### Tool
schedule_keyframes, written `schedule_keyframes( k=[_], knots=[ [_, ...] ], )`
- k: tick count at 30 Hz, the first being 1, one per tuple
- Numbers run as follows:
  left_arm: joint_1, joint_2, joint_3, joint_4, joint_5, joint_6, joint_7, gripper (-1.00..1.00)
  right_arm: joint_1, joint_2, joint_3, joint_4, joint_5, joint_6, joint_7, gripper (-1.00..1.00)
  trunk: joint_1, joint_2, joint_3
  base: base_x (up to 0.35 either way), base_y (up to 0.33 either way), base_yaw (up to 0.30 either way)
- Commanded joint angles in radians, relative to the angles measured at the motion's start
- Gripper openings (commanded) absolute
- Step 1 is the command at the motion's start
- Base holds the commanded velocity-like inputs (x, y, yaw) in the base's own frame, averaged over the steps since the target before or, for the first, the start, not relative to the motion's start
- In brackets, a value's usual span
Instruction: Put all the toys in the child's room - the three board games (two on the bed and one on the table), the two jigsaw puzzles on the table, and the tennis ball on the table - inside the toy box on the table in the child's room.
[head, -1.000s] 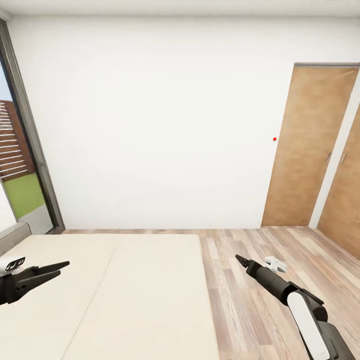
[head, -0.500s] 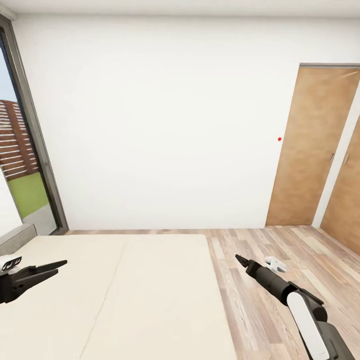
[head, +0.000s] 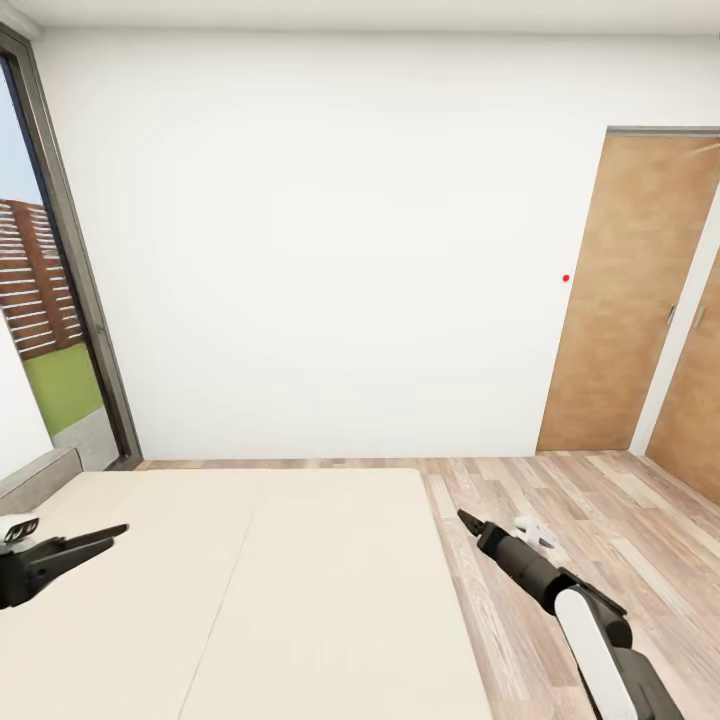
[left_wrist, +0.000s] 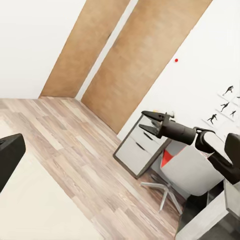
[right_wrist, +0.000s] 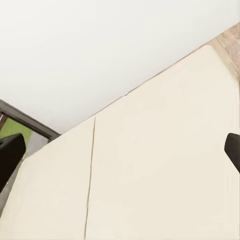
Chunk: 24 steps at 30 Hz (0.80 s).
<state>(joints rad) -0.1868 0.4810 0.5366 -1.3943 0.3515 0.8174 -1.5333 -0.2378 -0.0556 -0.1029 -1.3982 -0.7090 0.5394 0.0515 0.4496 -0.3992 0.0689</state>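
Note:
The bed (head: 280, 590) fills the lower left of the head view, its two cream mattress halves bare where they show. It also appears in the right wrist view (right_wrist: 150, 175). My left gripper (head: 113, 538) hovers open over the bed's left side, holding nothing. My right gripper (head: 463, 517) hangs over the wood floor just past the bed's right edge. In the left wrist view it (left_wrist: 142, 120) has its fingers spread and empty. The board games, jigsaw puzzles, tennis ball and toy box are out of view.
A white wall faces me, with a dark-framed window (head: 60, 300) at the left and wooden doors (head: 630, 300) at the right. A grey-white drawer unit (left_wrist: 135, 150), a grey chair (left_wrist: 190, 172) and black silhouette pictures (left_wrist: 225, 102) appear in the left wrist view.
The whole head picture has slid rightward, so the camera has turned left. More of the bed shows. My right gripper sits slightly further left in the picture.

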Motion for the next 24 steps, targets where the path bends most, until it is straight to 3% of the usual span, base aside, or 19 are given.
schedule_keyframes(
  k=[1,4,14,24],
  knots=[
    [0.000,0.001,0.006,-0.001,0.000,0.012,-0.010,1.00,0.000,0.006,-0.008,0.001,-0.002,0.005,0.010,1.00,0.000,-0.001,0.000,0.000,0.000,0.000],
    [0.001,0.003,0.023,-0.004,0.000,0.015,-0.027,1.00,0.001,0.018,-0.011,0.005,-0.008,0.003,0.026,1.00,0.000,-0.001,0.000,0.000,0.000,0.000],
    [0.002,0.005,0.079,-0.005,-0.001,0.015,-0.032,1.00,-0.002,0.023,-0.015,0.000,-0.015,0.013,0.036,1.00,0.000,-0.001,-0.003,0.000,0.000,0.000],
    [0.001,0.005,0.080,-0.005,-0.016,0.016,-0.027,1.00,-0.007,0.022,-0.012,-0.003,-0.013,0.024,0.029,1.00,0.000,-0.001,-0.018,0.000,0.000,-0.049]
  ],
)
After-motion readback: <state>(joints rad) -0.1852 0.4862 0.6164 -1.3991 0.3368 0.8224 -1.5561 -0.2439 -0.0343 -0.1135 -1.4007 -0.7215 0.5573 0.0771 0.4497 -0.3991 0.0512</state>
